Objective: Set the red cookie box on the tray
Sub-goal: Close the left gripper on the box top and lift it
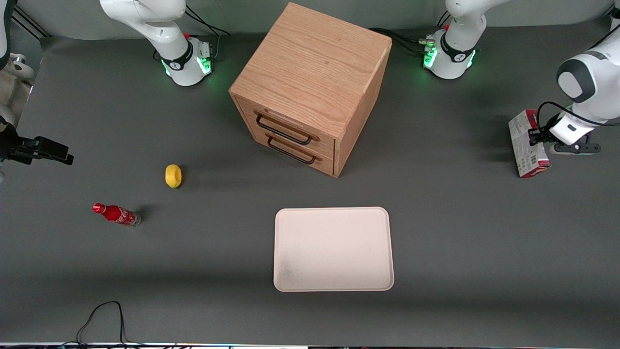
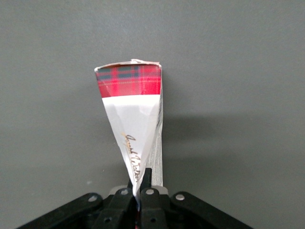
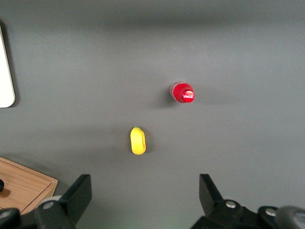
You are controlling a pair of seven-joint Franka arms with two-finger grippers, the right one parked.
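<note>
Where the working arm reaches down at its own end of the table, the gripper (image 1: 535,137) is clamped on the box (image 1: 527,144), its black fingers (image 2: 146,181) pinched together on one thin edge. The box hangs clear of the mat, tilted, its pale printed face with a barcode toward the front camera and a red edge lowest. From the wrist camera, the narrow side shows a red tartan band above a white panel carrying slanted script, too foreshortened to read.

The tray (image 1: 333,286) lies flat on the mat, well apart from the box and nearer the front camera, with nothing on it. A wooden cabinet (image 1: 315,72) with two black-handled drawers stands farther from the camera than the tray. Toward the parked arm's end are a lemon (image 1: 173,175) and a red bottle (image 1: 116,214) with white Coca-Cola script, standing upright.
</note>
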